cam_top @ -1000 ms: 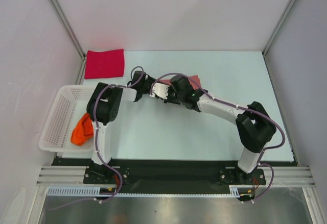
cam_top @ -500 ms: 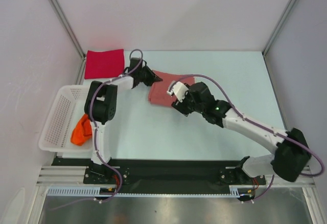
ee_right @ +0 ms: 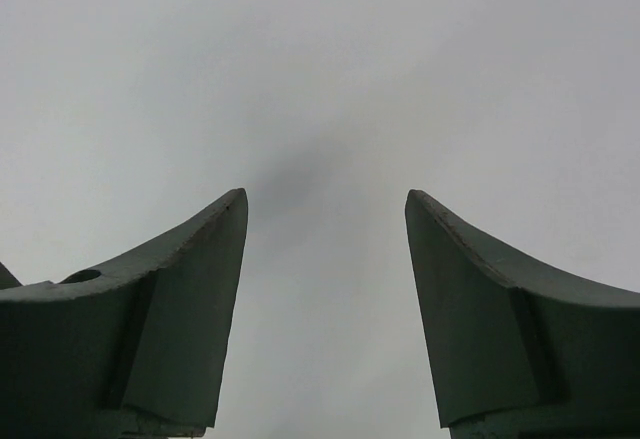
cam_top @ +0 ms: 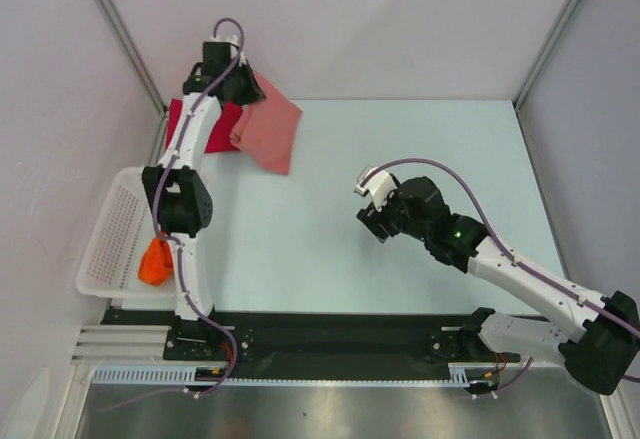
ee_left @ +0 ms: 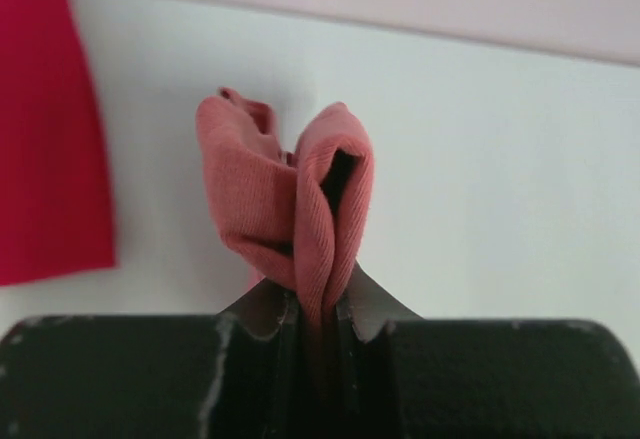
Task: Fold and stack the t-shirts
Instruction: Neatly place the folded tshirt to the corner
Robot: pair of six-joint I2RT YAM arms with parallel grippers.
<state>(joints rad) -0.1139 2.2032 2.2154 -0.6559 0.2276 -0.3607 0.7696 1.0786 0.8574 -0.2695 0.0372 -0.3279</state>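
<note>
My left gripper [cam_top: 240, 87] is raised at the far left of the table, shut on the folded salmon-pink t-shirt [cam_top: 268, 133], which hangs from it over the table. In the left wrist view the pink cloth [ee_left: 300, 214] bunches up between the shut jaws of my left gripper [ee_left: 318, 304]. The crimson red t-shirt [cam_top: 190, 129] lies folded flat at the far left corner, partly behind the left arm, and shows as a red t-shirt [ee_left: 45, 129] at the left of the wrist view. An orange t-shirt [cam_top: 155, 262] sits crumpled in the basket. My right gripper [cam_top: 372, 221] hovers open mid-table, and in its own view my right gripper [ee_right: 325, 209] holds nothing.
A white mesh basket [cam_top: 115, 229] stands at the left edge of the table, beside the left arm. Grey walls and metal frame posts close in the back and both sides.
The left gripper shut on the pink t-shirt and carried it from mid-table up to the far left, by the red one. The right gripper let go, opened, and drew back toward the right.
</note>
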